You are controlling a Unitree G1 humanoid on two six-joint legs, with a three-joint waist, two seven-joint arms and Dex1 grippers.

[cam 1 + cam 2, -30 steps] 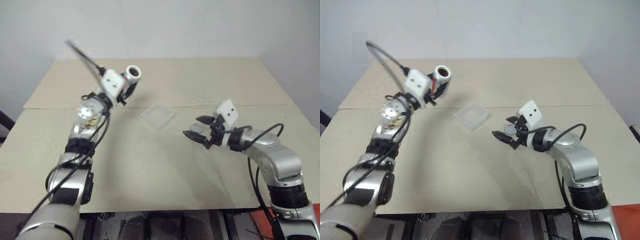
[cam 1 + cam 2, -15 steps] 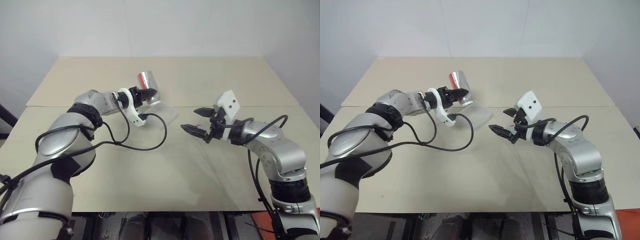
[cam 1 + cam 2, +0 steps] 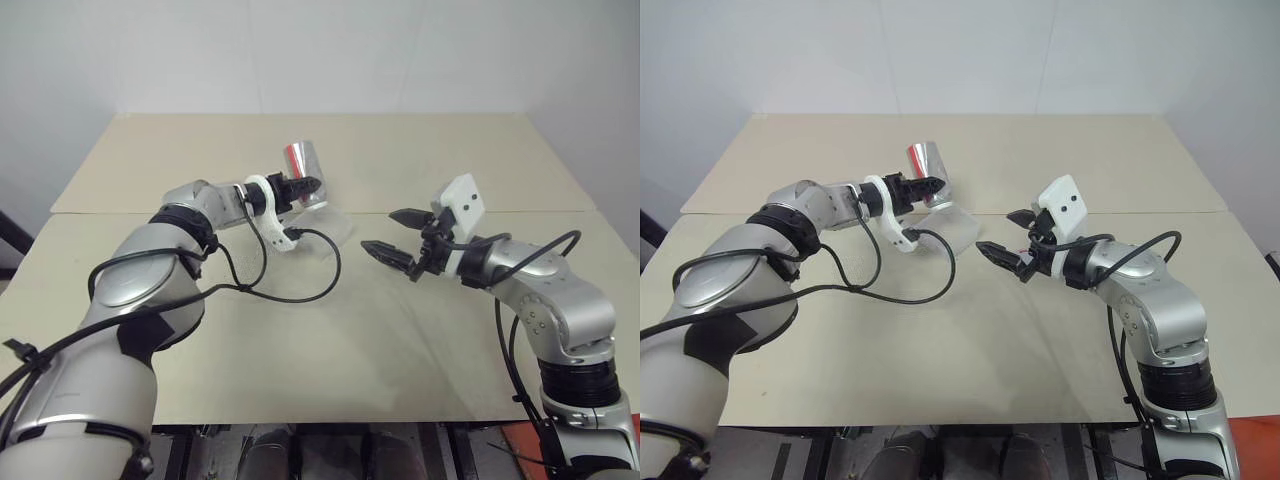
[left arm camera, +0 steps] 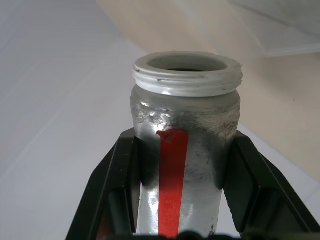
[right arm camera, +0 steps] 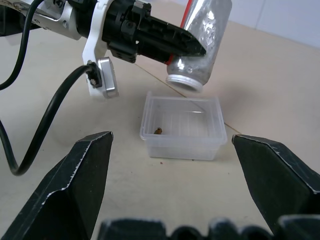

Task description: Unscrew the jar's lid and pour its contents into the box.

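My left gripper [image 3: 306,186] is shut on the jar [image 3: 300,163], a silvery cylinder with a red stripe. The jar is tipped over, its open white threaded mouth [image 5: 185,83] pointing down just above the box [image 5: 182,123]. The box is clear and shallow, and a small brown bit [image 5: 159,131] lies inside it. In the left wrist view the black fingers [image 4: 120,175] clamp the jar [image 4: 180,150] on both sides. My right gripper [image 3: 380,230] hovers to the right of the box, open, with nothing between its fingers [image 5: 75,175]. The lid is out of view.
A black cable [image 3: 300,285] from the left wrist loops over the tan table [image 3: 320,370] in front of the box. A seam [image 3: 540,212] runs across the table behind the grippers. A pale wall stands past the far edge.
The left hand swung down and to the right and rolled over. The jar, held high with its mouth up, now tilts over the box. The right gripper rose slightly.
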